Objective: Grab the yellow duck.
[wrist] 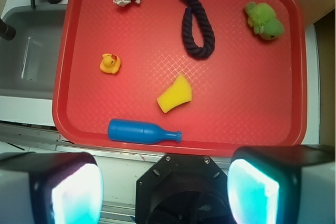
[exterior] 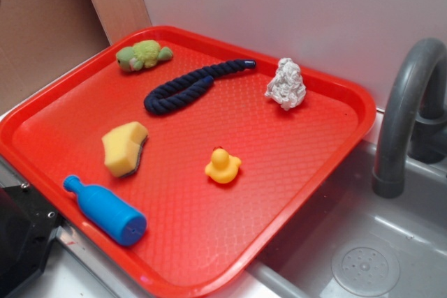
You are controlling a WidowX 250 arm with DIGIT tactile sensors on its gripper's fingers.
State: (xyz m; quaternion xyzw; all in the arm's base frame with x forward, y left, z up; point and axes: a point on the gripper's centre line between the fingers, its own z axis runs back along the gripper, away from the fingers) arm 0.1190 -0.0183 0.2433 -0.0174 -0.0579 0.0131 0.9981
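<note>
A: Tray first, then? Red plastic tray (exterior: 328, 165), textured floor, raised rim, taking up most of both views. It sits beside a grey sink basin (exterior: 363, 256) with a dark grey curved faucet (exterior: 405, 102) at its far edge.

B: Agreed. Next in size is the gripper (wrist: 165, 192). The wrist view shows its two pads (wrist: 73, 192) at the bottom corners, spread wide apart with nothing between them, hanging over the near edge of the tray and clear of every object.

A: Then the dark navy rope (exterior: 192, 85), folded into a loop at one end, lying toward the back of the tray.

B: After that the blue plastic bottle (exterior: 105, 211), on its side along the near rim, neck pointing to the tray's corner in the exterior view.

A: Pale yellow sponge (exterior: 126, 148), wedge-shaped with a darker underside, just beyond the bottle and apart from it.

B: Crumpled white-grey wad (exterior: 285, 84), foil or paper, I cannot tell which, near the rim on the faucet side.

A: Green-yellow plush toy (exterior: 143, 54) in the far corner, near the rope's looped end.

B: Smallest is the yellow duck (exterior: 223, 166): upright on open tray floor, orange-red beak, between the sponge and the sink-side rim, touching nothing. In the wrist view the yellow duck (wrist: 109, 63) sits left of the sponge, well apart from the gripper.
</note>
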